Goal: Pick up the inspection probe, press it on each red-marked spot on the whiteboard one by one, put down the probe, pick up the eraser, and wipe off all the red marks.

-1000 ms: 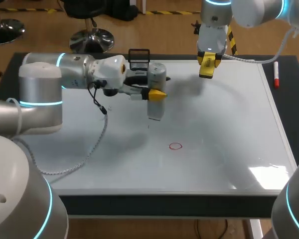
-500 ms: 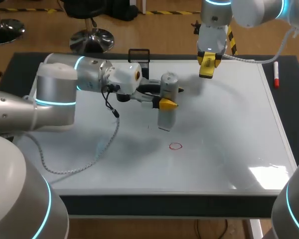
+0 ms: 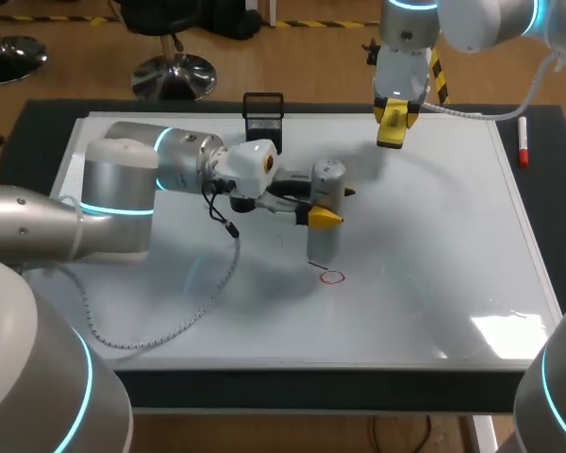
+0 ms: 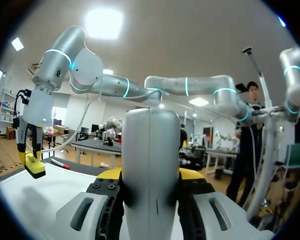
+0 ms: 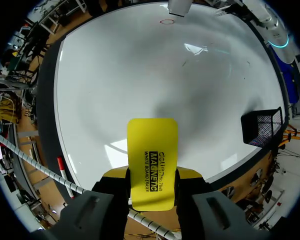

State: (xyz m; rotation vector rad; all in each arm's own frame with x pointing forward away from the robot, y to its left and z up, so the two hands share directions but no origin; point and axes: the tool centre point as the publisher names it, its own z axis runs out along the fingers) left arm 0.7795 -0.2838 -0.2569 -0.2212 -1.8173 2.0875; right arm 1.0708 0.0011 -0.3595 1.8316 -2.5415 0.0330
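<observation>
A grey cylindrical probe (image 3: 324,212) stands upright with my left gripper (image 3: 332,204) shut on it; its lower end hangs just behind the small red circle (image 3: 332,276) drawn on the whiteboard (image 3: 434,264). In the left wrist view the probe (image 4: 151,165) fills the space between the yellow fingertips (image 4: 191,175). My right gripper (image 3: 393,127) hovers over the board's far edge, shut on the yellow eraser (image 3: 392,125). The right wrist view shows the eraser (image 5: 152,160) between its fingers, with the red circle (image 5: 166,21) far ahead.
A black mesh basket (image 3: 263,115) stands at the board's far edge, left of my right gripper. A red-capped marker (image 3: 523,142) lies on the dark table beyond the board's right edge. My left arm's cable trails over the board's left half.
My left arm has carried the probe rightward and toward the front, from mid-board to just behind the red circle. The right arm and eraser have stayed still.
</observation>
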